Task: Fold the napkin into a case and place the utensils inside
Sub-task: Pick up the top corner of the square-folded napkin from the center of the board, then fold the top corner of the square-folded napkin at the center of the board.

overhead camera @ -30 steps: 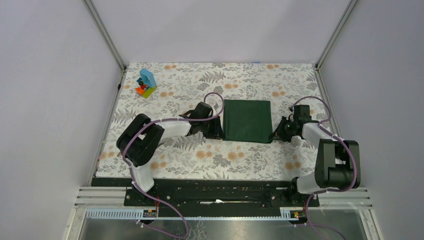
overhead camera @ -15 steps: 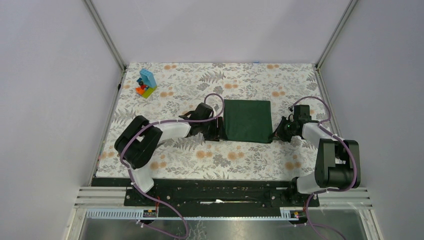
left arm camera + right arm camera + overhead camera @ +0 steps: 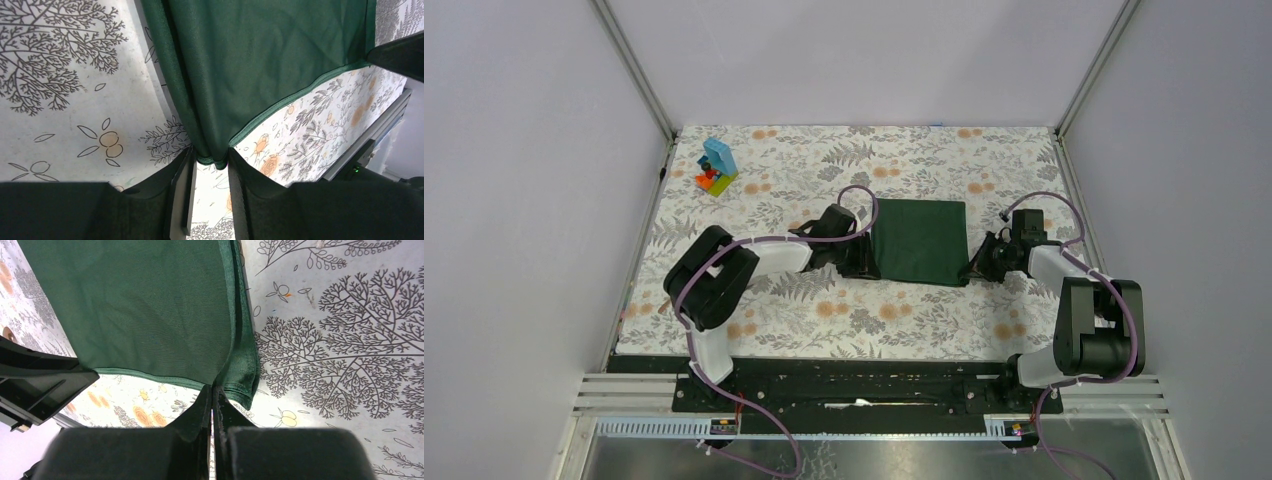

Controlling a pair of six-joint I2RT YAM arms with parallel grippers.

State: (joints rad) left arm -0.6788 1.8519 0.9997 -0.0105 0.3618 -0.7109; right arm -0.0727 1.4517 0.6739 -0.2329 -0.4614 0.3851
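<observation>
The dark green napkin (image 3: 919, 240) lies as a folded rectangle in the middle of the floral table covering (image 3: 844, 315). My left gripper (image 3: 864, 265) is at its near left corner. In the left wrist view the napkin (image 3: 250, 60) bunches at that corner, pinched between the tips of the left gripper (image 3: 210, 157). My right gripper (image 3: 975, 270) is at the near right corner. In the right wrist view the right gripper (image 3: 213, 388) is shut, with the edge of the napkin (image 3: 150, 305) caught at its tips. No utensils are in view.
A colourful toy block stack (image 3: 716, 167) stands at the far left of the table. Metal frame posts and grey walls close in both sides and the back. Each wrist view shows the other arm (image 3: 400, 50) (image 3: 35, 380) across the napkin.
The left jaws widened and then closed in on the napkin's corner, and the left arm shifted slightly towards the cloth. The right jaws closed fully on their corner.
</observation>
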